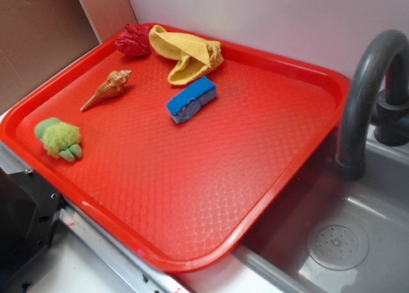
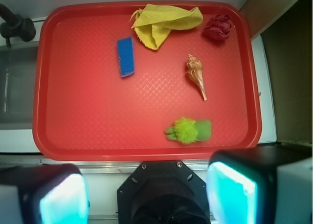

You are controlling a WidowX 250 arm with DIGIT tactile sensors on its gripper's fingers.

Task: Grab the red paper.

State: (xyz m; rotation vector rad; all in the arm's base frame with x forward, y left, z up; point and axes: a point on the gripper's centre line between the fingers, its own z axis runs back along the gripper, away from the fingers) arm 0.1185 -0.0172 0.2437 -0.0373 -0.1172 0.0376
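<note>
Crumpling crimson red paper [image 1: 132,40] ball

Tray [image 1: 281,178] contents, sink [image 1: 358,210] alongside.
Far corner: paper ball [image 1: 133,40], cloth [image 1: 186,53] touching beside it. Sponge [image 1: 191,99] before cloth; seashell [image 1: 108,89] before paper ball; plush toy [image 1: 59,138] nearest.
</note>
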